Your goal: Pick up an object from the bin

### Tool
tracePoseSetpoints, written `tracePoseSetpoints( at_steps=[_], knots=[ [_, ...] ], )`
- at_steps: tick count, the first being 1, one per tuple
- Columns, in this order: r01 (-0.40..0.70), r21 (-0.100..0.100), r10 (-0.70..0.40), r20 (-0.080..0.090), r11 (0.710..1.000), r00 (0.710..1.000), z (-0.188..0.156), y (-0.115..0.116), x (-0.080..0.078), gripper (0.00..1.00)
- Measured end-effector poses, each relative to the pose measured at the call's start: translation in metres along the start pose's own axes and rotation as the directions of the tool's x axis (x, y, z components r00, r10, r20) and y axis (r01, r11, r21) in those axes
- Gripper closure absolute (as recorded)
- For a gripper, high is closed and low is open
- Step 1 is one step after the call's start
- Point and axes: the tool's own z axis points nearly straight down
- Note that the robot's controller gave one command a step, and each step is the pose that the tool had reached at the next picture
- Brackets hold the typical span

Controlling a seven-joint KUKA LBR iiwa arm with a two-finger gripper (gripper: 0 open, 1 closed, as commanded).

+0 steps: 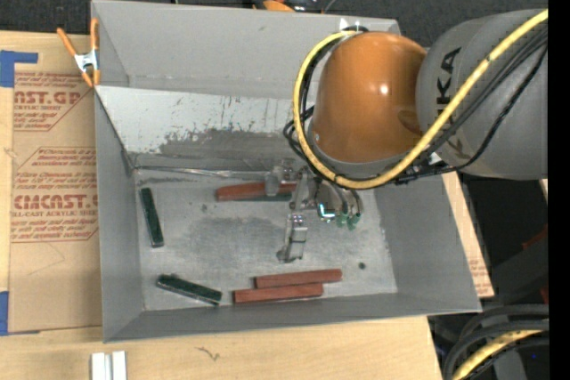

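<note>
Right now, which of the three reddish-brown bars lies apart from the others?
The lone bar toward the bin's back wall. The upper front bar and lower front bar lie side by side by the front wall.

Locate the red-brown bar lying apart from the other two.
In the camera view, the lone red-brown bar lies flat mid-floor near the back wall of the bin, up and left of the gripper, behind the two red-brown bars along the front wall.
</note>
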Motion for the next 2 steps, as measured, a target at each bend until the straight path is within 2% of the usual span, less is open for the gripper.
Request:
tracePoseSetpoints(
  at_steps=[1,2],
  knots=[
    [-0.021,0.002,0.021,-0.003,1.0,1.0,0.075,-0.045,0.026,0.0],
    [-0.036,0.001,0.036,0.001,0.999,0.999,0.119,-0.075,0.023,0.0]
  ],
)
